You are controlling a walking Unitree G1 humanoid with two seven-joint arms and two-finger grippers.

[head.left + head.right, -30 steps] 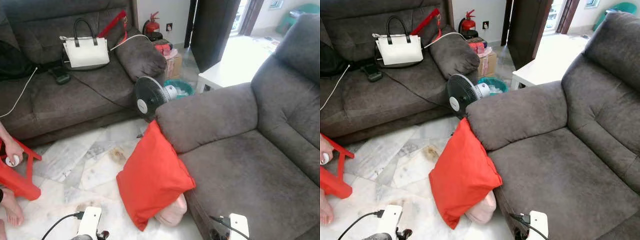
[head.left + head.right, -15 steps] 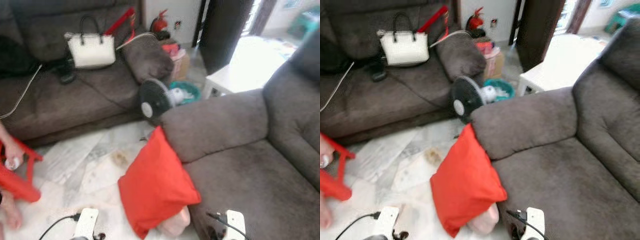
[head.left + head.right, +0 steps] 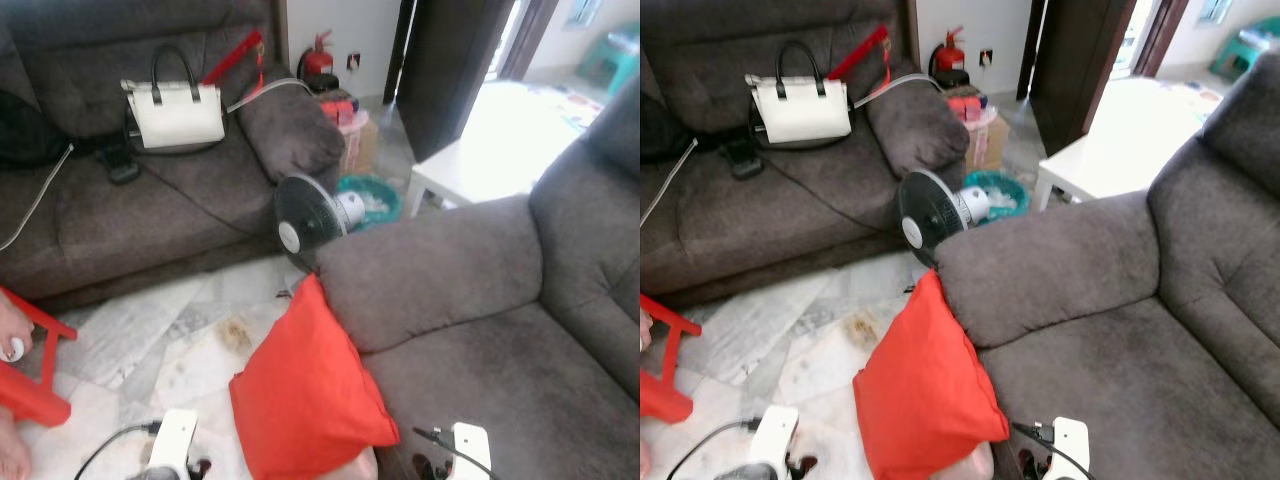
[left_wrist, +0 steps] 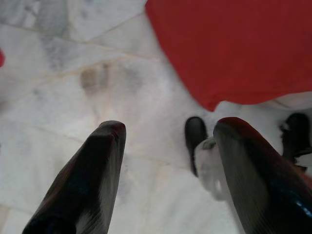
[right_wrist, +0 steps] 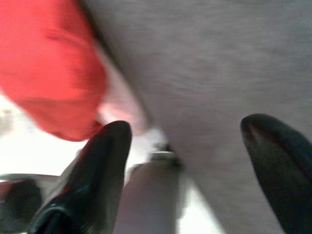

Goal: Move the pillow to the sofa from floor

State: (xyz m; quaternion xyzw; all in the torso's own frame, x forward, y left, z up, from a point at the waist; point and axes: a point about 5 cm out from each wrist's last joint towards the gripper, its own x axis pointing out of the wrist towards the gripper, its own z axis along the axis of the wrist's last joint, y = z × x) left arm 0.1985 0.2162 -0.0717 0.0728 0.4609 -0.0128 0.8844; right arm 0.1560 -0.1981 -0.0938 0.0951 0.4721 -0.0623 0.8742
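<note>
Pillow (image 3: 312, 394), plump bright red, leans against grey sofa (image 3: 470, 300).

white handbag (image 3: 175, 113), black fan (image 3: 303, 217), red stool (image 3: 30, 365)

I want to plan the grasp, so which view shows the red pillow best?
The left eye view: the red pillow stands on the floor, leaning against the sofa front, nearly whole. The right eye view shows much the same. The left wrist view catches one corner beyond the open left tool; the right wrist view blurs it beside the open right tool.
</note>
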